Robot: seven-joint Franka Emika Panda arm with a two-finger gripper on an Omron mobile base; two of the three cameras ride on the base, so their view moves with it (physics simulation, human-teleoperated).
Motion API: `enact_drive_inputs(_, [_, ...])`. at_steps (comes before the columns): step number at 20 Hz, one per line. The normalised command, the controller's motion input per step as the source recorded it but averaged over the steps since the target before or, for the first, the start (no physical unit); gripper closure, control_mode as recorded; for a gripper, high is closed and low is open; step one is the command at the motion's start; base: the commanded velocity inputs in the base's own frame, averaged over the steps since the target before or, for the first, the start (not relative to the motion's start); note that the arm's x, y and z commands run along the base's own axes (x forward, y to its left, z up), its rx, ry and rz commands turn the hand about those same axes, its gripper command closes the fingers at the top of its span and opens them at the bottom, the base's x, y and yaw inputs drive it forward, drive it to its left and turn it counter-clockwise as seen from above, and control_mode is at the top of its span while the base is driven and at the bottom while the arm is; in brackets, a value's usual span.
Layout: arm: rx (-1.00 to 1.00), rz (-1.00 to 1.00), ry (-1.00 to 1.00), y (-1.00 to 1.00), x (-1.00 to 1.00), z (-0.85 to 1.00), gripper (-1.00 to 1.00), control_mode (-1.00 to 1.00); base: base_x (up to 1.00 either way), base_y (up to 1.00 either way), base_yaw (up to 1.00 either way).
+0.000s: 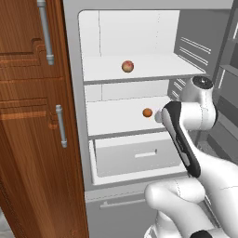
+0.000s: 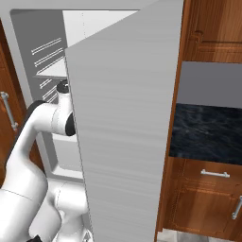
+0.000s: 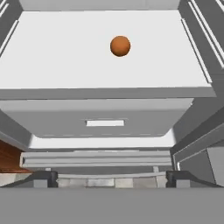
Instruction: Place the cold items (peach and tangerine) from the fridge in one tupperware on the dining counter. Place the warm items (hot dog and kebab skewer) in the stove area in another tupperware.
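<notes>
In the left base view, the peach [image 1: 128, 66] sits on the upper fridge shelf [image 1: 139, 69] and the tangerine [image 1: 147, 112] on the shelf below, my arm partly covering that shelf. In the right base view, the fridge door [image 2: 127, 132] hides the shelves. In the hand view, my pincer [image 3: 112, 179] is spread wide and empty, its tips in view at the bottom; the tangerine [image 3: 120, 46] lies well ahead.

An open grey fridge [image 1: 74, 116] stands between tall reddish-brown wooden cabinets [image 1: 28, 139] with raised panels and vertical metal handles [image 1: 61, 126]. Inside are white shelves [image 1: 139, 69], ribbed grey side walls and a pale drawer [image 1: 135, 158] with a slot pull at the bottom. The fridge door [image 2: 123, 142], brushed grey, swings out wide in the right base view. Beyond it lies a dark marbled surface [image 2: 208, 132] under a plain grey wall panel [image 2: 210, 82], with wooden cupboards and a drawer with a bar handle [image 2: 215, 174] below. The light is even and flat.
</notes>
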Motion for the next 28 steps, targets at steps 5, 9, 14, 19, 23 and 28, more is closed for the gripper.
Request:
enact_drive_inputs(5, [0.00,0.00,0.02,0.00,0.60,-0.14,-1.00,-1.00,0.00,0.00,0.00])
enact_drive_inputs(9, [0.00,0.00,0.00,-0.01,0.52,-0.04,-1.00,-1.00,0.00,0.00,0.00])
enact_drive_inputs(14, [0.00,0.03,0.01,-0.11,0.45,-0.07,-1.00,-1.00,0.00,0.00,0.00])
enact_drive_inputs(19, [0.00,0.06,0.00,-0.18,0.25,-0.17,-1.00,-1.00,0.00,0.00,0.00])
enact_drive_inputs(23, [0.00,0.00,0.00,-0.04,0.27,-0.22,-1.00,-1.00,0.00,0.00,0.00])
enact_drive_inputs(28, [0.00,0.00,0.00,0.00,0.36,-0.26,-1.00,-1.00,0.00,0.00,0.00])
